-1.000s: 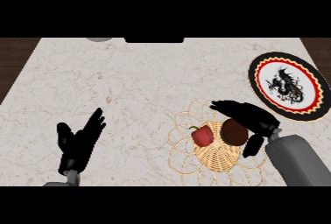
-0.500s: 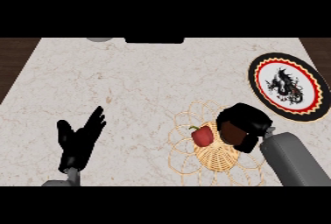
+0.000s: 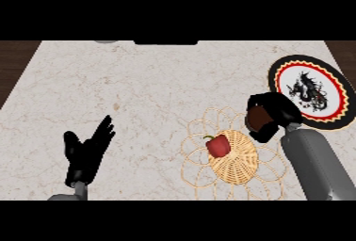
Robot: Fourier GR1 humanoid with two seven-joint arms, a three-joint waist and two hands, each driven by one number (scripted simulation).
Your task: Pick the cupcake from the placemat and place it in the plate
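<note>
The brown cupcake (image 3: 258, 119) is held in my right hand (image 3: 277, 112), whose fingers and thumb curl round it and hide most of it. It hangs above the upper right edge of the woven placemat (image 3: 236, 162), between the mat and the plate. The round plate (image 3: 310, 89), with a black and red rim and a dark dragon figure on white, lies at the right of the counter, just beyond the hand. My left hand (image 3: 86, 153) rests open at the lower left, fingers up.
A red bell pepper (image 3: 218, 145) sits on the placemat's woven middle, just left of my right forearm. The marble counter (image 3: 139, 84) stretches to the left and back. A dark object shows at the far edge.
My right hand has closed round the cupcake and lifted it off the placemat, moving up and right toward the plate. The left hand and the pepper have stayed put.
</note>
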